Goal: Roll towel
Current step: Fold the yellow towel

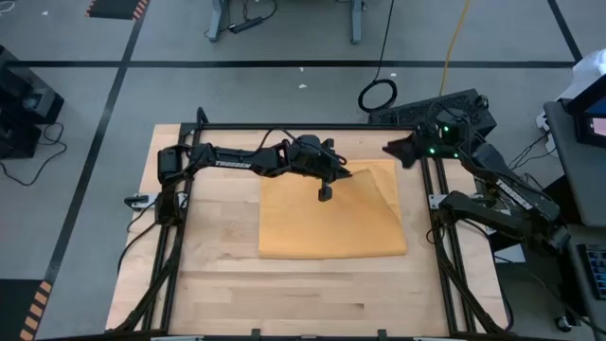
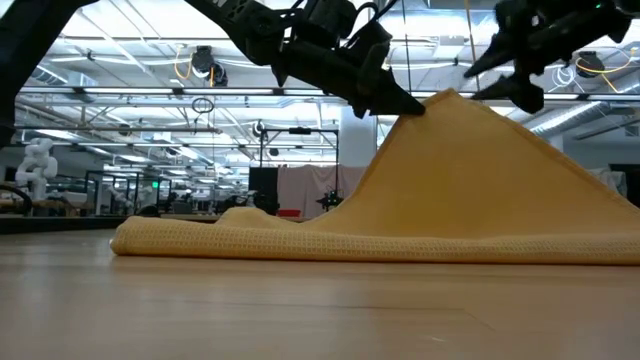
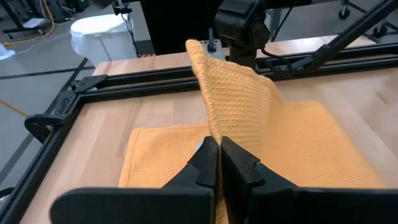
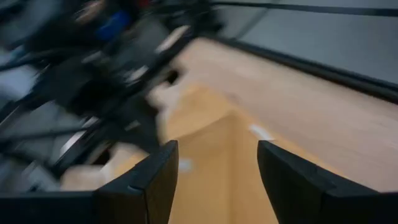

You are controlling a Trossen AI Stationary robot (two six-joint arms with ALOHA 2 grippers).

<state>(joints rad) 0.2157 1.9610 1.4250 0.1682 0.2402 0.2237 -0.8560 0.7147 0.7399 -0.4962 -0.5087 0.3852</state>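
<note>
The mustard-yellow towel (image 1: 331, 218) lies on the wooden table, right of the middle. Its far part is pulled up into a tent-like peak (image 2: 450, 97), while its near and left parts lie flat (image 2: 250, 240). My left gripper (image 1: 325, 192) reaches in from the table's left and is shut on the towel beside that peak (image 2: 405, 107). My right gripper (image 1: 398, 150) hovers open above the towel's far right corner. It also shows in the low view (image 2: 505, 80) and in its own wrist view (image 4: 217, 180), and it touches nothing. A white tag shows on the towel. My left gripper pinches a raised, hemmed edge of the towel (image 3: 213, 134) between its two shut fingers. The fingers come from the table's left, slanting down. From the fingers the cloth runs up into a ridge (image 3: 205, 74), then slopes down to the table, where the rest lies.
Black frame rails run along the table's left (image 1: 180, 237), far (image 1: 303, 126) and right (image 1: 440, 246) sides. Bare wood lies in front of the towel (image 1: 303, 294) and to its left (image 1: 222, 227). Cables and equipment lie on the floor beyond the far rail.
</note>
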